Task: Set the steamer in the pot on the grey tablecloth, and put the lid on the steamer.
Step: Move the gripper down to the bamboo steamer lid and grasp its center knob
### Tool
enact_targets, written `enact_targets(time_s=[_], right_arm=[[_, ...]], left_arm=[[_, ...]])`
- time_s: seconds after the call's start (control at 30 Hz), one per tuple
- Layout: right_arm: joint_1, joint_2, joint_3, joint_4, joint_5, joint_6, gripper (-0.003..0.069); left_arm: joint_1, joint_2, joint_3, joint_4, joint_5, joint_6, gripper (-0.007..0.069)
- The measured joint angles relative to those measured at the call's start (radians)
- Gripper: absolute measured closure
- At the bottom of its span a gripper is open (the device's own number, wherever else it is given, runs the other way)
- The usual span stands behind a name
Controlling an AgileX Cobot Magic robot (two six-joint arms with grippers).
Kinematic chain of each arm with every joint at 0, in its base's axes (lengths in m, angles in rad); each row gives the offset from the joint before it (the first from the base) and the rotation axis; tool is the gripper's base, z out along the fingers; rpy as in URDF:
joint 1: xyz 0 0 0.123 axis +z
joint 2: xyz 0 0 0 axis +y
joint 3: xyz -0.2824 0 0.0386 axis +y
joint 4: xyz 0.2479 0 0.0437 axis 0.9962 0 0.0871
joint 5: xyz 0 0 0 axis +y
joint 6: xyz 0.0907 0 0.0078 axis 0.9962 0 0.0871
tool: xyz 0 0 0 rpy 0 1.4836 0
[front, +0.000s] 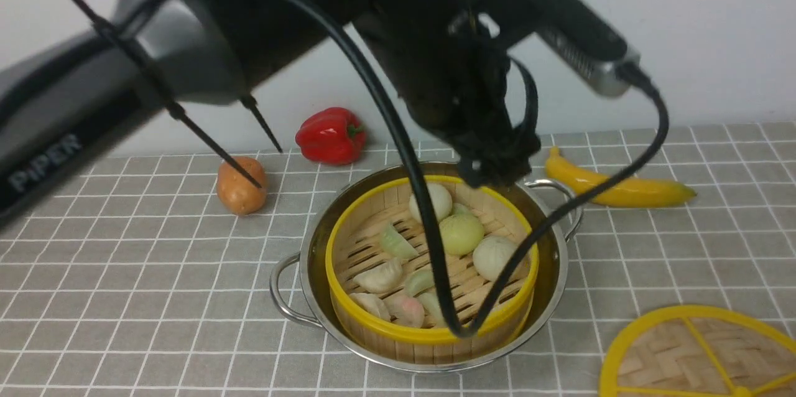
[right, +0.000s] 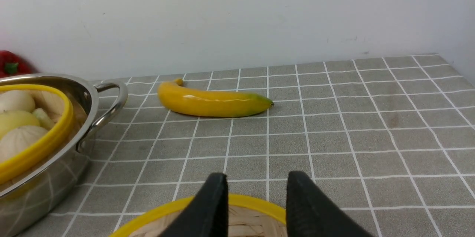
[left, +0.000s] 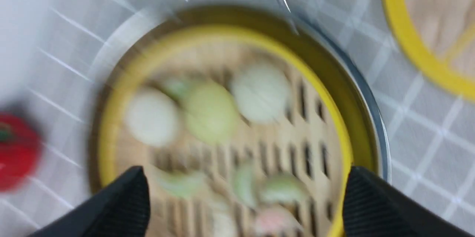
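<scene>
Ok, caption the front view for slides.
Bamboo steamer of dumplings sits in the steel pot; woven lid lies on the tablecloth.

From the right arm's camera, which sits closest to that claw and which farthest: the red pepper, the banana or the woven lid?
1. lid, directly under the right gripper.
2. banana, ahead on the tablecloth.
3. red pepper, by the wall beyond the pot.

wall [front: 734,23]: plain white, matt, runs straight along the far side; a few faint scuffs show in the right wrist view.
surface: grey tablecloth [front: 124,272] with a white grid of squares, lying flat, runs right up to the foot of the wall.
light: soft and even; shadows on the cloth are short and faint.
</scene>
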Motion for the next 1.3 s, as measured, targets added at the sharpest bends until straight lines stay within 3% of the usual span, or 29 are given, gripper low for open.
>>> enact_targets(time_s=[0.23,0.47,0.57,0.7,0.83,0.9,1.0,1.2,1.3], right_arm=[[0.0,0.0,0.0,0.0,0.0,0.0,0.0417],[0.0,0.0,0.0,0.0,0.0,0.0,0.0417],[0.0,0.0,0.0,0.0,0.0,0.0,0.0417],[0.0,0.0,0.0,0.0,0.0,0.0,0.0417],[0.0,0.0,0.0,0.0,0.0,0.0,0.0417],[0.0,0.0,0.0,0.0,0.0,0.0,0.0417],[0.0,0.0,0.0,0.0,0.0,0.0,0.0417],[0.0,0.0,0.0,0.0,0.0,0.0,0.0417],[0.0,0.0,0.0,0.0,0.0,0.0,0.0417]], left_arm=[[0.0,-0.003,-0.136,0.006,-0.098,-0.002,0.0152],[0.021,-0.071,-0.038,0.038,-0.215,-0.005,0.0286],[0.078,-0.24,0.178,0.049,-0.276,-0.027,0.0346],[0.287,-0.562,0.551,0.009,-0.521,-0.044,0.042],[0.504,-0.807,0.89,-0.101,-0.749,-0.044,0.0452],[0.647,-0.979,1.149,-0.199,-0.883,-0.044,0.0456],[0.785,-1.236,1.492,-0.321,-1.022,-0.044,0.0455],[0.872,-1.561,1.851,-0.37,-1.131,-0.044,0.0444],[0.88,-1.659,1.919,-0.363,-1.087,-0.027,0.0441]])
